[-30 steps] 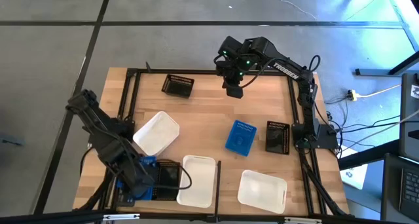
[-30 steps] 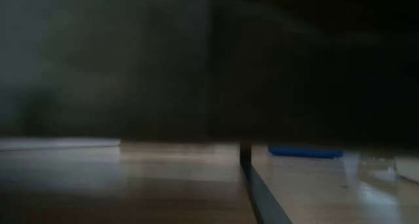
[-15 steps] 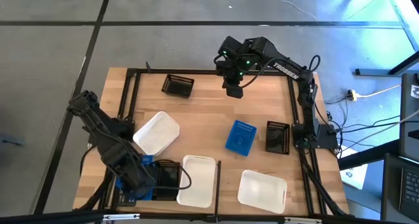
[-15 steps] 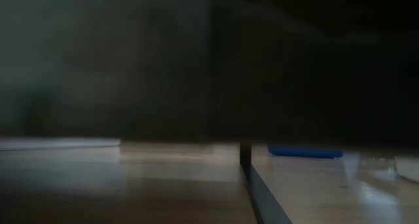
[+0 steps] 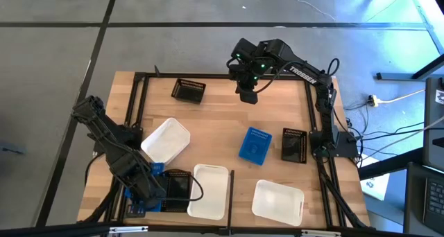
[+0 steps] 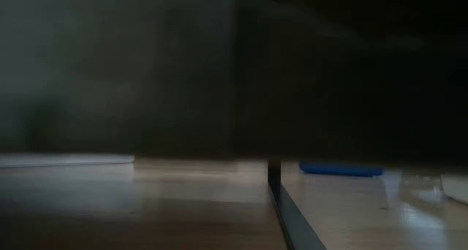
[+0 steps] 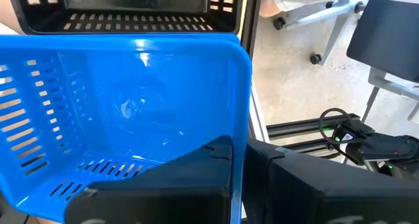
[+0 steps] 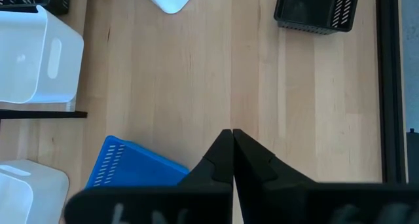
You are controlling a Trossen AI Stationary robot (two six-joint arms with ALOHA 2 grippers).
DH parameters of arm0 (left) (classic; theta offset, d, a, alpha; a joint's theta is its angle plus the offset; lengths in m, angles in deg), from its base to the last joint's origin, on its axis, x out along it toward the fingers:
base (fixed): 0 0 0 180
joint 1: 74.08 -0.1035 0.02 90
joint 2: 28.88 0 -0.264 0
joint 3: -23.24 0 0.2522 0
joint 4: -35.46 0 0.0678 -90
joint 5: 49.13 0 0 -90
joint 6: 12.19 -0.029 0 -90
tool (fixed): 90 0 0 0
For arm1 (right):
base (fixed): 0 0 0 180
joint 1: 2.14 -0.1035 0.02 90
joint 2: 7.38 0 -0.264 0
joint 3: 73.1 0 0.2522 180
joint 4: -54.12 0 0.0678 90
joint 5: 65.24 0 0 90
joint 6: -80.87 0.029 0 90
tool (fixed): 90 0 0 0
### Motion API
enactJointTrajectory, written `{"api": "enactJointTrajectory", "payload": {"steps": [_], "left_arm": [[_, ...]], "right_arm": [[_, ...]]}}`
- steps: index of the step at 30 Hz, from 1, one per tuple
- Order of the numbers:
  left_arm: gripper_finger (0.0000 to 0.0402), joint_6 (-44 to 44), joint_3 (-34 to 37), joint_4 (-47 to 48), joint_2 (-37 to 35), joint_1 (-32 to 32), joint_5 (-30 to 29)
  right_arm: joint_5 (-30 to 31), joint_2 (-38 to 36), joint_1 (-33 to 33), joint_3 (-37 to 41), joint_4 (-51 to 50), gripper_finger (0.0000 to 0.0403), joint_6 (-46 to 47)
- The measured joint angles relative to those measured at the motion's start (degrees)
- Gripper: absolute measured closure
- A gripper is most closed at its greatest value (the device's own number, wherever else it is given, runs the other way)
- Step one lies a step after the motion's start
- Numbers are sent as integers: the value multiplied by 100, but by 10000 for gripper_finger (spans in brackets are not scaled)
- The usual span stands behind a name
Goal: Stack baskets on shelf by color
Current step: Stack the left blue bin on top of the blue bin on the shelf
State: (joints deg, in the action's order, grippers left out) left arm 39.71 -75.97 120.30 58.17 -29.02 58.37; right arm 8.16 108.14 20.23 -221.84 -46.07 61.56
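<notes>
My left gripper (image 7: 241, 145) is at the shelf's (image 5: 222, 119) near left corner, shut on a blue slotted basket (image 7: 131, 112), which the arm mostly hides from above (image 5: 134, 199). A black basket (image 5: 179, 188) stands just to the right of it. My right gripper (image 5: 248, 93) hangs shut and empty over the far middle of the shelf. Below and nearer than it, an upturned blue basket (image 5: 254, 145) lies on its rim on the wood. My left gripper pinches one side wall of the blue basket at its top rim (image 7: 243, 112), one finger inside (image 7: 219, 160) and one outside (image 7: 268, 164). The fingers come from above, slanting down. Whether the basket's bottom rests on the shelf, I cannot tell.
White baskets stand at the left middle (image 5: 166, 140), near middle (image 5: 208, 190) and near right (image 5: 277, 200). Black baskets sit at the right (image 5: 294, 145) and far left (image 5: 189, 90). Black rails (image 5: 232, 188) edge and cross the board. Bare wood lies in the middle.
</notes>
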Motion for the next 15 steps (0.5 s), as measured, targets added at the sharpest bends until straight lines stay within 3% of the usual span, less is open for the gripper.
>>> {"api": "enactJointTrajectory", "payload": {"steps": [15], "left_arm": [[346,32,0,-1,0,0,-7]], "right_arm": [[0,0,0,0,0,402,0]]}}
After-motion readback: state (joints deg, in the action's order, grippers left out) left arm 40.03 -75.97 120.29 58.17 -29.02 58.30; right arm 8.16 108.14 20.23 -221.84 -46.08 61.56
